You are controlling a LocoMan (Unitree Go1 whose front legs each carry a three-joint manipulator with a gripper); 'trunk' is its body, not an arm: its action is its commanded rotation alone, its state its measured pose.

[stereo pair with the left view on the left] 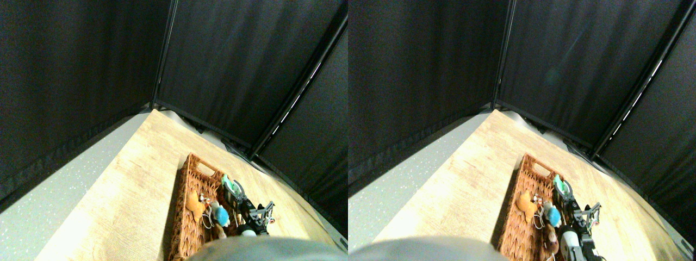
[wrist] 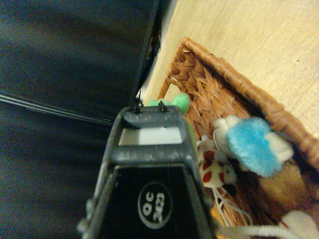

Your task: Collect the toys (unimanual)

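A wicker basket stands on the wooden table, seen closer in the wrist view. Inside it lie an orange toy, a blue toy, a white toy with red spots and a brown toy. A green toy sits right at the tip of my right gripper, over the basket's right wall. The dark jaw frame covers most of the green toy in the wrist view.
The light wooden table runs back to a corner of black curtains. A grey speckled floor lies left of the table. White string loops trail among the toys in the basket.
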